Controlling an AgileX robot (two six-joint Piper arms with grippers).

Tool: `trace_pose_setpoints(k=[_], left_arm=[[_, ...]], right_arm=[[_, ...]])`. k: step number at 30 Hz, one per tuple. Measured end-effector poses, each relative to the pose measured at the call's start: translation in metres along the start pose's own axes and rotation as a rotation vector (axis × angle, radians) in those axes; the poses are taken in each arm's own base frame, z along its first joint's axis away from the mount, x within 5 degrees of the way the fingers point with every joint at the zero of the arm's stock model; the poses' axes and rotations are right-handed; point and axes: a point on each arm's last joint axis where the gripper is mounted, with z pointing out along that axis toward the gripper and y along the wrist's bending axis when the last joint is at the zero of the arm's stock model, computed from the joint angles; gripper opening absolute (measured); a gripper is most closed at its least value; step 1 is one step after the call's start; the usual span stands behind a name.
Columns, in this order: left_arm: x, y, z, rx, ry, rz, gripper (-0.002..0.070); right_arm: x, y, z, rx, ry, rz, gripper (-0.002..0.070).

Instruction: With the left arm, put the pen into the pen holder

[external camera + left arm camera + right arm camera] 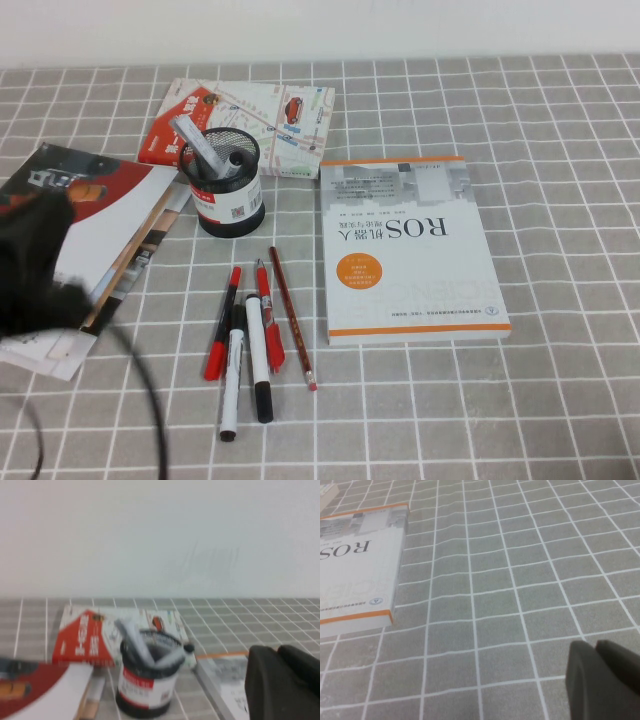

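Your left gripper point(282, 682) hovers at the left edge, right gripper point(602, 680) over bare cloth; both are closed. Pen point(231, 385) lies near the holder point(222, 182).

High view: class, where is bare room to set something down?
Bare grey checked tablecloth right of the white ROS book and in front of it. Crowded: the pens before the black mesh pen holder. Left tool faces that holder; right tool over bare cloth.
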Motion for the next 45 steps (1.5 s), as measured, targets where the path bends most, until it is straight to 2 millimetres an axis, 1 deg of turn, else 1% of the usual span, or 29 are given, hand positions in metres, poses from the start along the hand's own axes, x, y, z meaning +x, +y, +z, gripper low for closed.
trace_pose_setpoints(k=[2,4,8,12,18,20,25,31,34,37,40,45], left_arm=[[0.015,0.002,-0.013,-0.005,0.014,-0.026,0.0],[0.028,0.004,-0.021,-0.009,0.033,-0.04,0.0],[0.051,0.007,-0.025,-0.022,0.1,-0.044,0.0],[0.06,0.008,-0.026,-0.03,0.135,-0.044,0.0],[0.059,0.008,-0.028,-0.027,0.126,-0.014,0.0],[0.061,0.009,-0.032,-0.025,0.111,0.013,0.0],[0.073,0.018,-0.053,-0.1,0.026,0.027,0.0],[0.1,0.029,-0.077,-0.227,-0.084,0.028,0.0],[0.113,0.032,-0.085,-0.272,-0.128,0.016,0.0],[0.116,0.032,-0.09,-0.287,-0.148,0.024,0.0],[0.123,0.031,-0.092,-0.286,-0.089,0.052,0.0],[0.143,0.032,-0.092,-0.283,0.144,0.108,-0.0001]], right_arm=[[0.0,0.0,0.0,0.0,0.0,0.0,-0.0015],[0.0,0.0,0.0,0.0,0.0,0.0,-0.0015],[0.0,0.0,0.0,0.0,0.0,0.0,-0.0015],[0.0,0.0,0.0,0.0,0.0,0.0,-0.0015],[0.0,0.0,0.0,0.0,0.0,0.0,-0.0015],[0.0,0.0,0.0,0.0,0.0,0.0,-0.0015],[0.0,0.0,0.0,0.0,0.0,0.0,-0.0015],[0.0,0.0,0.0,0.0,0.0,0.0,-0.0015],[0.0,0.0,0.0,0.0,0.0,0.0,-0.0015],[0.0,0.0,0.0,0.0,0.0,0.0,-0.0015],[0.0,0.0,0.0,0.0,0.0,0.0,-0.0015],[0.0,0.0,0.0,0.0,0.0,0.0,-0.0015]])
